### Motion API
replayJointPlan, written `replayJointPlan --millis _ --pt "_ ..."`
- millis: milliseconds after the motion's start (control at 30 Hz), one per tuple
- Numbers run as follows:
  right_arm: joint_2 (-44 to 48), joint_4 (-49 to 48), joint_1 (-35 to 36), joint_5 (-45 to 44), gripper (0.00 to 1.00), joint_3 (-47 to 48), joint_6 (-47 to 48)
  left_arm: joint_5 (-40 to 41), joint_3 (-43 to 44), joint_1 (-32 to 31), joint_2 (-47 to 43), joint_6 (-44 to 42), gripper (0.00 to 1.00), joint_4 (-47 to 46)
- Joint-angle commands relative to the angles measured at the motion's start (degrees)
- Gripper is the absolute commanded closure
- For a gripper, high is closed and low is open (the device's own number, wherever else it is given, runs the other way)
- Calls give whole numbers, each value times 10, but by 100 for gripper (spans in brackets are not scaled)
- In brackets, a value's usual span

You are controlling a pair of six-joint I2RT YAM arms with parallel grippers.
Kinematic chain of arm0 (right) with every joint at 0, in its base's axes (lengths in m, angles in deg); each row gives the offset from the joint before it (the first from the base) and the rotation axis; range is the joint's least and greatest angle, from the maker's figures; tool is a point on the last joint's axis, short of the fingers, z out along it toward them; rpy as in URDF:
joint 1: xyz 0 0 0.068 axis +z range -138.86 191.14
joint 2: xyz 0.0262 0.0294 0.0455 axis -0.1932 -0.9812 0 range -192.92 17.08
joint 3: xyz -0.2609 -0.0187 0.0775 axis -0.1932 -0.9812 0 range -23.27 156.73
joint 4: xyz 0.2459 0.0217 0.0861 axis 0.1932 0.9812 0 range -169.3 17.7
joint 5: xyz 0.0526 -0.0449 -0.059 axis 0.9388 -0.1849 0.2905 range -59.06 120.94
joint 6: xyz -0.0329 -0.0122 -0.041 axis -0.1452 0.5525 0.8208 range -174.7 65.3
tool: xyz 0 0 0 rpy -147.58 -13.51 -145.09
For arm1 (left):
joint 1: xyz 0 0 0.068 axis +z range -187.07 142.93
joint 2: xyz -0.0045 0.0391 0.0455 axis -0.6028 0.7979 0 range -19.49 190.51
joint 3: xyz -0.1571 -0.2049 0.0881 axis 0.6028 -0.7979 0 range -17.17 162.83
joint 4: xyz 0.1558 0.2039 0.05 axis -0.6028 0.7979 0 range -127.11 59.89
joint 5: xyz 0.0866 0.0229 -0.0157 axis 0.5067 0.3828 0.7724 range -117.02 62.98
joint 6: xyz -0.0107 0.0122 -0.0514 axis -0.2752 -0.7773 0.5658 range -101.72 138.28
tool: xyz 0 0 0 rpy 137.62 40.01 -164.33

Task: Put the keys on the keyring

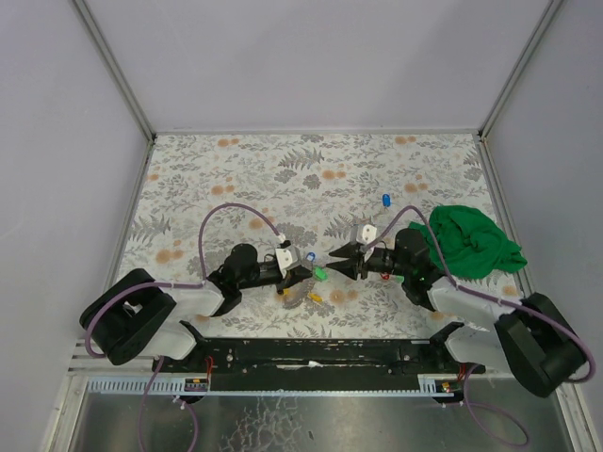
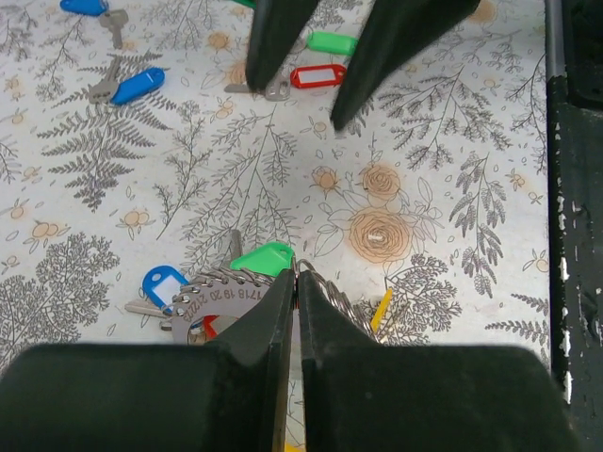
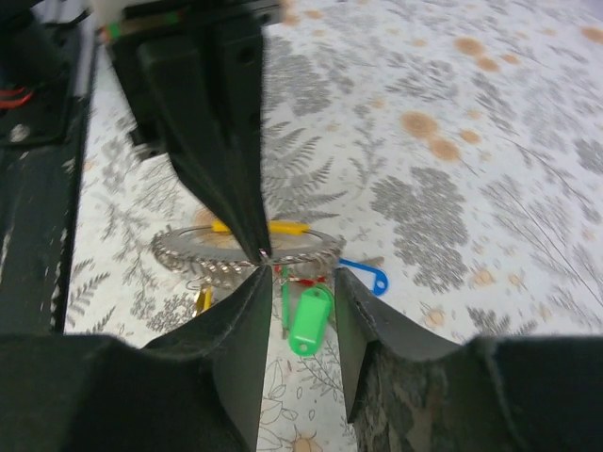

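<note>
Floral-printed cloth covers the worktop, with pale walls on three sides and a green cloth [image 1: 471, 240] bunched at the right edge. The arms meet tip to tip near the front middle.

The left hand [image 2: 296, 292] is clenched on the keyring [image 2: 219, 294], pinching its rim between the fingertips. The right hand [image 3: 301, 282] is released: its fingers stand apart with nothing gripped. Seen from the right wrist, the ring lies straight ahead, just past the right fingertips. It appears as a flattened oval, with its wide axis running across the line of approach. A green-tagged key [image 3: 311, 318] sits in the gap between the right fingers, its long axis pointing roughly back toward that hand. Whether it is already threaded cannot be told.

The ring is silvery and toothed along its edge, with small numbers stamped on it. Yellow, blue and red tags cluster around it.

Loose keys lie beyond the ring. A red-tagged key [image 2: 316, 75] and another green tag [image 2: 332, 42] sit just by the right fingers. A blue-tagged key [image 2: 137, 85] lies farther off to one side, and one more blue key [image 1: 386, 199] lies well apart toward the back. The right hand is the nearer one to the red and green pair, so picking the next key likely falls to it while the left presents the ring.
</note>
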Motion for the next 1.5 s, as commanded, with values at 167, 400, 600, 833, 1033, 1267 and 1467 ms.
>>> replayJointPlan --millis 167,400,600,833,1033,1267,1467 --pt "150 278 -2 -367 55 30 -204 32 33 3 -6 -8 100 29" --pt "159 500 -3 -535 55 103 -275 42 39 3 -8 -4 100 44" --pt "109 562 -3 -592 57 125 -289 35 41 3 -8 -1 100 47" --pt "35 573 -12 -601 58 156 -293 34 42 3 -10 -2 100 53" --pt "18 545 -12 -475 59 168 -221 24 45 3 -6 -2 100 55" --pt "44 314 7 -265 58 99 -87 22 52 2 -1 5 100 58" --pt "-4 25 17 -162 66 21 -42 27 56 1 10 24 100 51"
